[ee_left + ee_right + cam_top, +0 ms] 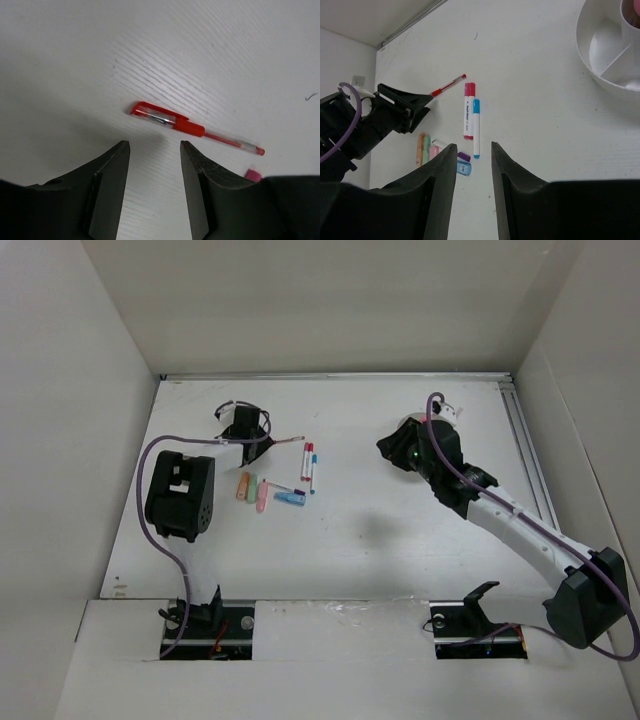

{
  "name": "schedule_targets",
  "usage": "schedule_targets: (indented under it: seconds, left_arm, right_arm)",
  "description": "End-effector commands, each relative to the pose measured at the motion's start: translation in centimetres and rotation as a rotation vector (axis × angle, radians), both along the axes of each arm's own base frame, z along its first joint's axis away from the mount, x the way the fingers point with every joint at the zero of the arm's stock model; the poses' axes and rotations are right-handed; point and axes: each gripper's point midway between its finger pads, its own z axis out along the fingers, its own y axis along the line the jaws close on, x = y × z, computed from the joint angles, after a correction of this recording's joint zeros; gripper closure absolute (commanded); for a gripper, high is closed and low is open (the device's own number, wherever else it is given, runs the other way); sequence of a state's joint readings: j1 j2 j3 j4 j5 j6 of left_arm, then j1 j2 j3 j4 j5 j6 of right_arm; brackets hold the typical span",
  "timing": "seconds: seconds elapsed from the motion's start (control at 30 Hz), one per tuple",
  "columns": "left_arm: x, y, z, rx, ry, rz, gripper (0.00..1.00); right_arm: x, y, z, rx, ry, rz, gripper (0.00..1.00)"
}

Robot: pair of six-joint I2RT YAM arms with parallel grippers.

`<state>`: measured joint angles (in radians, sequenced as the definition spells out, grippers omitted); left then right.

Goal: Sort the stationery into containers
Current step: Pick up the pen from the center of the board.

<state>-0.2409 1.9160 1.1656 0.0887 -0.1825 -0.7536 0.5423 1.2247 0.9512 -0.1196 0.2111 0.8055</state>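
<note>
The left end effector, jaws apart and empty, is the nearer one to the red pen, which lies just ahead on the counter's far-left area, offset toward the right jaw, long axis nearly along the closing line.

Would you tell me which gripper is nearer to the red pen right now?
Left. The left gripper sits open just short of the red pen, not touching it; the right gripper is far off, near the white tub.
</note>
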Motion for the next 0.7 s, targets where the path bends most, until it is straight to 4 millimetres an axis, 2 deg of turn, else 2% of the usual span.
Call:
schedule_targets:
  seconds: [0.0,0.07,0.27,0.43,0.47,0.5,0.6,0.63,0.67]
  left_arm:
    - [1.3,-0.2,0.7,-0.077,-0.030,0.015,0.57]
    - [1.6,-0.3,1.1,-0.087,-0.040,0.022,0.57]
    - [2.4,-0.7,0.5,-0.104,-0.009,0.033,0.57]
    - [3.6,0.3,0.3,-0.052,0.024,0.052,0.60]
    - [3.5,0.3,-0.2,-0.050,0.034,0.053,0.60]
    - [4.0,0.2,0.4,-0.053,0.018,0.052,0.62]
    - [4.5,0.6,0.0,-0.022,0.043,0.064,0.63]
    - [4.9,1.2,0.3,-0.005,0.047,0.070,0.63]
    - [5.0,1.2,-0.3,0.010,0.066,0.059,0.64]
  right_arm:
    - [0.3,0.2,3.5,0.036,-0.082,0.019,0.60]
    - [0.3,0.2,3.5,0.036,-0.082,0.019,0.60]
    - [0.1,0.7,3.5,0.044,-0.077,0.047,0.59]
    - [-0.1,0.6,3.9,0.049,-0.086,0.047,0.59]
    - [-0.1,0.6,3.9,0.049,-0.086,0.047,0.59]
    - [-0.1,0.6,3.9,0.049,-0.086,0.047,0.59]
    - [-0.5,0.5,4.5,0.058,-0.095,0.056,0.59]
    - [-0.6,0.5,4.1,0.054,-0.088,0.056,0.59]
    - [-0.8,0.4,4.5,0.059,-0.097,0.056,0.59]
